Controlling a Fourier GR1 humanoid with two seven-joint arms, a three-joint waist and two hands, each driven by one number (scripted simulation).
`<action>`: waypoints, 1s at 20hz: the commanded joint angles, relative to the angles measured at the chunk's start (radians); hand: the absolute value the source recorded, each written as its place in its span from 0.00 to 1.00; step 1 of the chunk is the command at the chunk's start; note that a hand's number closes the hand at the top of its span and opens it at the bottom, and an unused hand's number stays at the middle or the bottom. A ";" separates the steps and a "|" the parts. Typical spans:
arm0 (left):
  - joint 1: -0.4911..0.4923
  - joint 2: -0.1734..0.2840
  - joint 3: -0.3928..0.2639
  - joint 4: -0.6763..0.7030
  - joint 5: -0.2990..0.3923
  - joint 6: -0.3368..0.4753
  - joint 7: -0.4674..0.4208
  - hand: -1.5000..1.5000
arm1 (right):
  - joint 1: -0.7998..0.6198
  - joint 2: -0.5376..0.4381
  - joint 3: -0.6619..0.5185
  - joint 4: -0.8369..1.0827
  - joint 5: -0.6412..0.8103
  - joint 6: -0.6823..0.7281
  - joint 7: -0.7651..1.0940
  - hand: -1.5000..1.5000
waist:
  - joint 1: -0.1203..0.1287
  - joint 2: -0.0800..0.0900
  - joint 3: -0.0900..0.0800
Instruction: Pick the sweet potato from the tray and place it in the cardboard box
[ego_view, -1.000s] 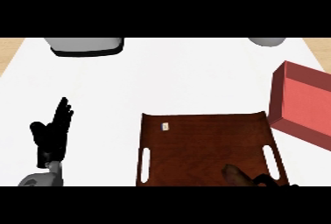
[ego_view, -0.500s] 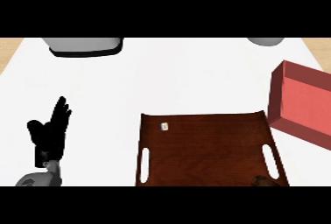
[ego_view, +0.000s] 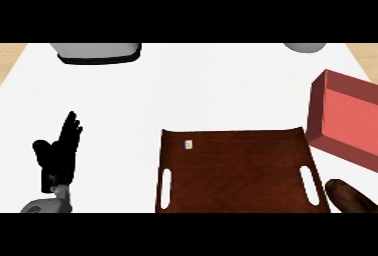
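The sweet potato (ego_view: 350, 196) isn't on the tray (ego_view: 236, 170) at all here. It's being carried by the right hand just off the tray's right side, far across from the left hand (ego_view: 57, 155), with the red box (ego_view: 347, 117) a bit beyond it.

Only part of it shows, a brown lump cut off at the bottom edge. Its long axis looks diagonal, the near end pointing up-left toward the tray's corner.

I'd guess it's stiff, fairly dense and rolls easily, so hold it across the fat middle.

The left hand is just resting, fingers straight and spread. The right hand isn't visible.
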 joint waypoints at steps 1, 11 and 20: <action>-0.045 0.024 0.006 -0.009 0.010 -0.020 0.041 0.50 | -0.041 0.023 -0.115 -0.215 -0.252 0.087 0.061 1.00 | 0.010 0.003 -0.001; -0.039 -0.001 -0.009 0.001 0.002 -0.017 0.031 0.50 | -0.388 -0.053 -0.443 0.149 -0.542 0.256 0.009 1.00 | 0.046 0.006 0.002; -0.067 -0.022 -0.024 0.011 -0.013 -0.021 0.026 0.50 | -0.704 -0.229 -0.476 0.753 -0.595 0.284 -0.191 1.00 | 0.064 0.011 0.003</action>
